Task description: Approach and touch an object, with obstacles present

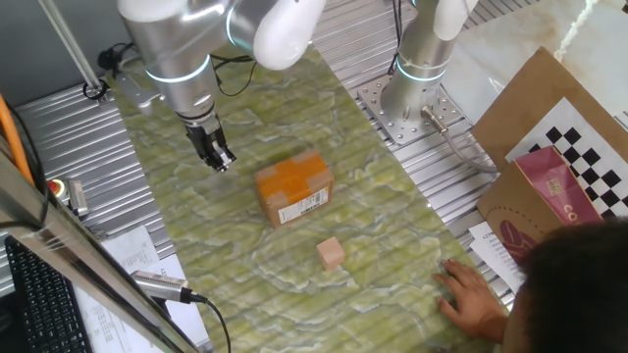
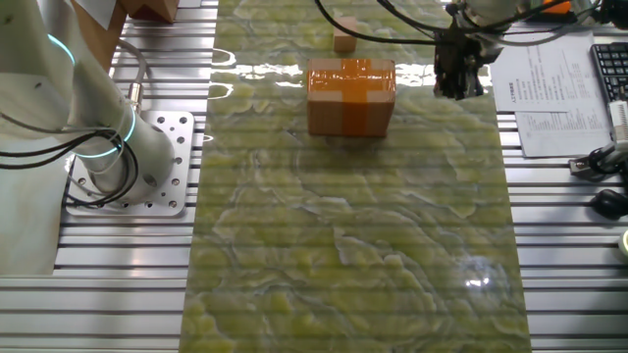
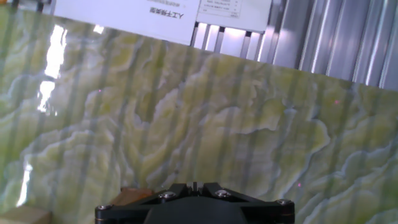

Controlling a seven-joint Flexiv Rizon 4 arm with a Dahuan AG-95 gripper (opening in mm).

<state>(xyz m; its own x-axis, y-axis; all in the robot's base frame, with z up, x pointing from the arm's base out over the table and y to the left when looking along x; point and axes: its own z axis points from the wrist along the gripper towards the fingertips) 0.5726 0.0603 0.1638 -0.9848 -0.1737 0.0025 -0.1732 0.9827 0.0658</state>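
Note:
The small pale tan wooden cube (image 1: pixel 332 253) sits on the green marbled mat, near the front in one fixed view and at the far edge in the other fixed view (image 2: pixel 343 37). The brown cardboard box with orange tape (image 1: pixel 294 188) (image 2: pixel 351 95) stands between the cube and my gripper. My gripper (image 1: pixel 218 157) (image 2: pixel 459 83) hangs well above the mat, beside the box and apart from it. In the hand view its fingertips (image 3: pixel 194 185) meet, shut and empty. The cube does not show clearly in the hand view.
A person's hand (image 1: pixel 471 294) rests on the mat near the cube. A second arm's base (image 1: pixel 412 98) (image 2: pixel 118 167) stands on the slotted table. Papers (image 2: pixel 549 88) and a keyboard (image 2: pixel 610 69) lie past the mat's edge. A checkerboard cardboard sheet (image 1: pixel 574 162) stands nearby.

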